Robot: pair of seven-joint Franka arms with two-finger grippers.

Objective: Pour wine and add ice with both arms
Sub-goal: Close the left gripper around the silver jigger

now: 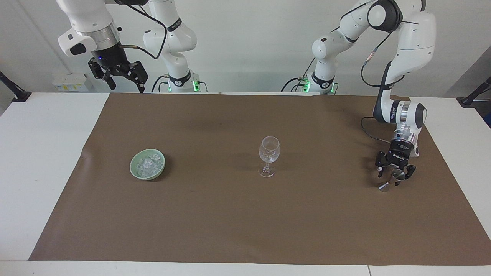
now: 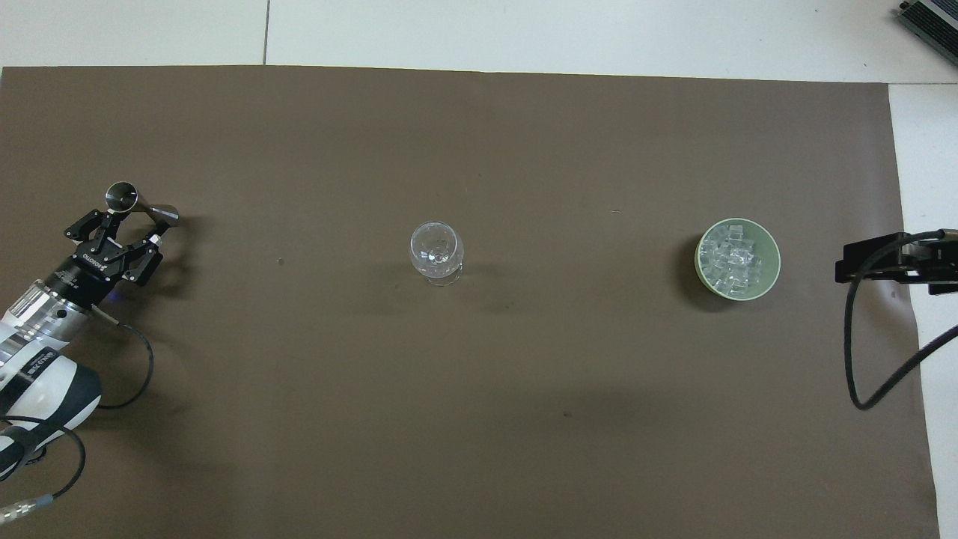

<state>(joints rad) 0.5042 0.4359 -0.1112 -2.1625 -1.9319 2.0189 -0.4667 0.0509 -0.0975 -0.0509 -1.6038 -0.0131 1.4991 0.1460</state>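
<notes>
ice point(image 2: 735, 261) heaped overhead, right claw point(image 1: 122, 79) raised facing

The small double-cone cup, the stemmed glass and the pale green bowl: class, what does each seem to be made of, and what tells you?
Small double-cone cup: seemingly polished metal, grey and mirror-shiny.
Stemmed glass: clear glass, or perhaps plastic; the brown mat shows through it.
Pale green bowl: probably glazed ceramic, opaque with a smooth rim, though plastic is possible.
</notes>
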